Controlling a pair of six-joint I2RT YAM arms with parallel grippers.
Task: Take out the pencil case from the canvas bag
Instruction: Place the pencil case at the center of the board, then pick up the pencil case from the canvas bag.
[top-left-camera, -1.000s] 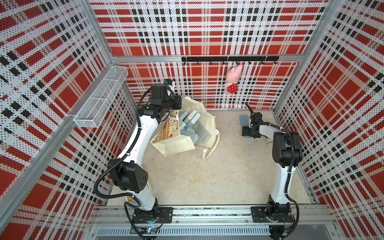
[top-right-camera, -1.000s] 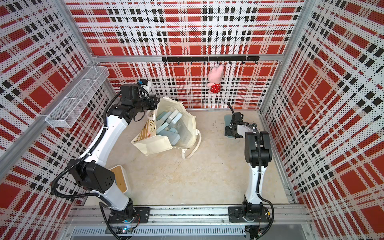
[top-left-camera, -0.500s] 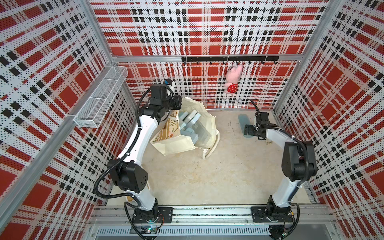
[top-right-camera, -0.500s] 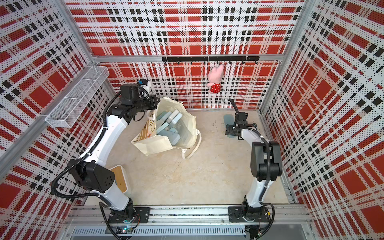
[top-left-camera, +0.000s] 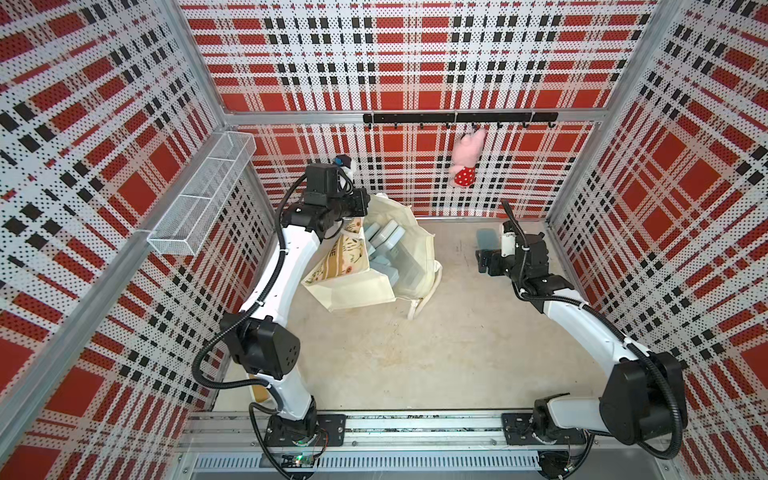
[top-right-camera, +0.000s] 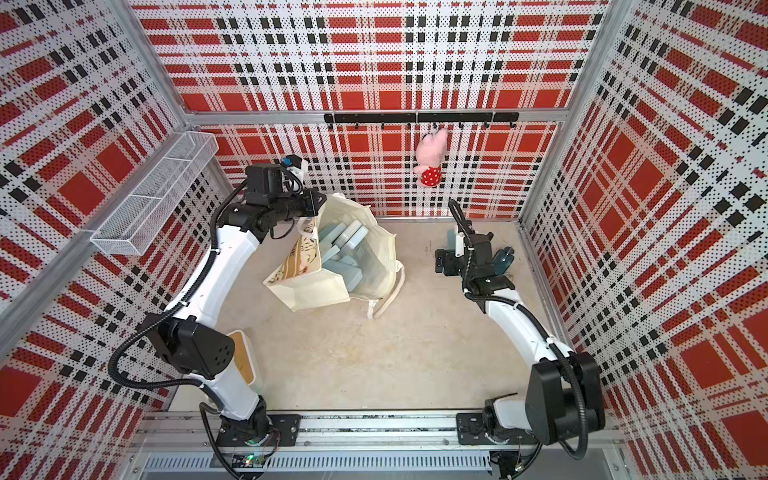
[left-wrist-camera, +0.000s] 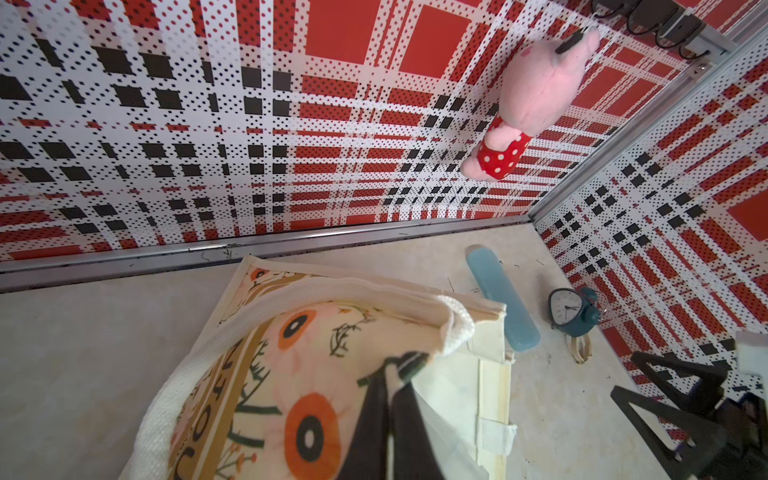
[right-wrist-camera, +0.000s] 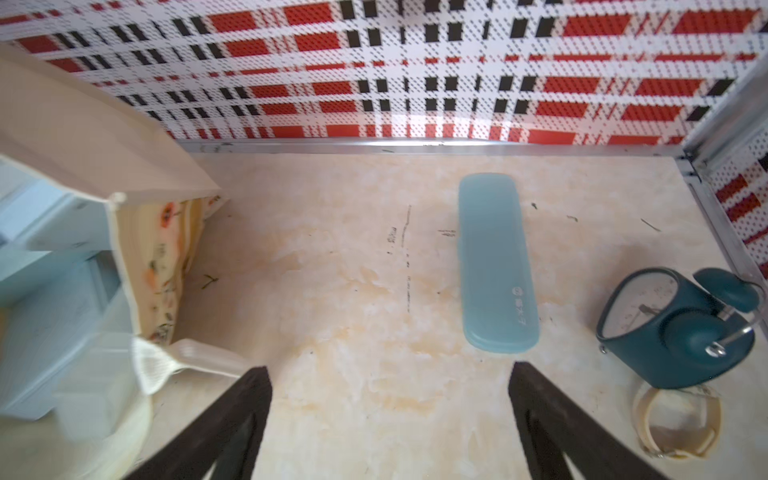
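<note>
The canvas bag (top-left-camera: 374, 266) (top-right-camera: 332, 266) stands at the back left of the table with its mouth held wide, and several pale blue boxes (top-left-camera: 386, 249) show inside. My left gripper (top-left-camera: 365, 204) (left-wrist-camera: 405, 363) is shut on the bag's (left-wrist-camera: 291, 374) top edge beside a white padded handle (left-wrist-camera: 455, 328). The pencil case (right-wrist-camera: 494, 266) (left-wrist-camera: 500, 297), long and translucent blue, lies flat on the table outside the bag (right-wrist-camera: 83, 137), near the back right. My right gripper (right-wrist-camera: 390, 372) (top-left-camera: 482, 262) is open and empty well above the table and the case, touching nothing. In both top views the right wrist hides most of the case.
A teal alarm clock (right-wrist-camera: 681, 328) (top-right-camera: 503, 257) and a cream ring (right-wrist-camera: 677, 419) sit by the right wall beside the case. A pink plush (top-left-camera: 467, 160) hangs from the hook rail (top-left-camera: 457, 118). A wire basket (top-left-camera: 199, 199) is on the left wall.
The right arm's elbow has swung down and out toward the front right; its gripper stays open near the back right. The left arm and the bag have not moved.
</note>
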